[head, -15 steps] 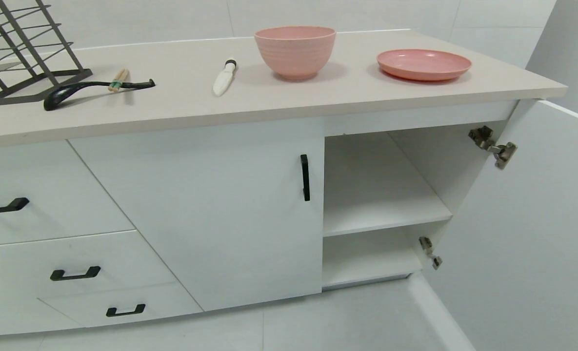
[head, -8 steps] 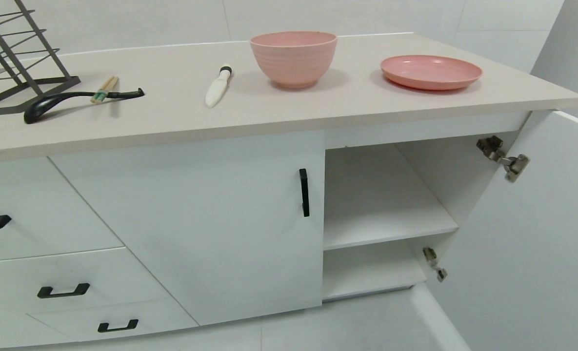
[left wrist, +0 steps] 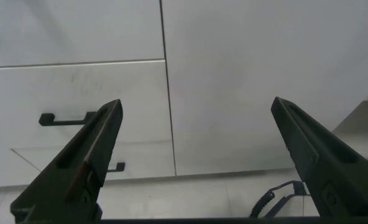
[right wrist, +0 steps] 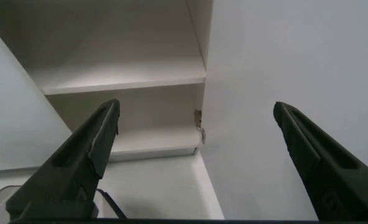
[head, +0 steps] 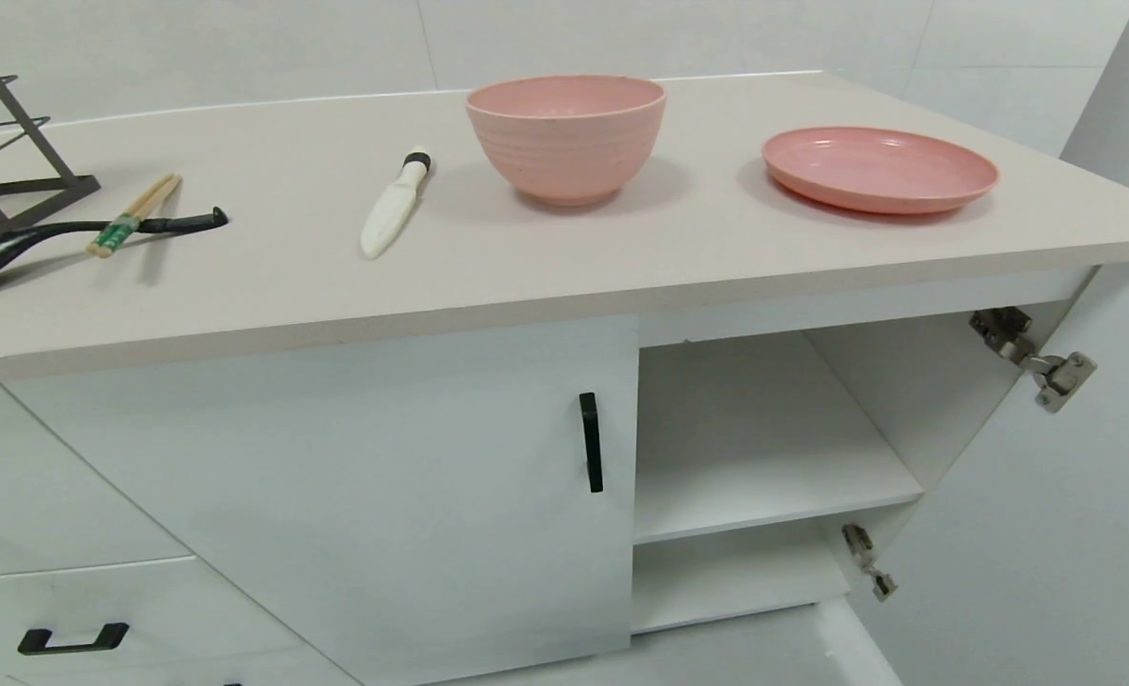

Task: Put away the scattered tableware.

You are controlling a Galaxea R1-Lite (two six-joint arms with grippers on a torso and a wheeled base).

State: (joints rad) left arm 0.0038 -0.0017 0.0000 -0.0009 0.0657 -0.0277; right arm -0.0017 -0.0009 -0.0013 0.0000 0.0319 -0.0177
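Note:
On the beige countertop (head: 621, 267) stand a pink bowl (head: 566, 138) and, to its right, a pink plate (head: 878, 169). Left of the bowl lies a white knife with a black collar (head: 393, 203). Farther left, a pair of wooden chopsticks (head: 133, 214) rests across a black ladle (head: 69, 238). My left gripper (left wrist: 196, 112) is open and faces the white drawer fronts (left wrist: 78, 118). My right gripper (right wrist: 196, 112) is open and faces the open cupboard's shelves (right wrist: 122, 84).
A dark wire rack (head: 2, 152) stands at the counter's far left. Below the plate the cupboard door (head: 1050, 534) hangs open to the right, showing two bare shelves (head: 764, 476). The left door with a black handle (head: 591, 455) is shut. Drawers with black handles (head: 73, 638) sit lower left.
The whole head view has shifted: counter and cupboard now sit lower and larger in the picture, so the camera moved closer. The tableware itself has not moved on the counter.

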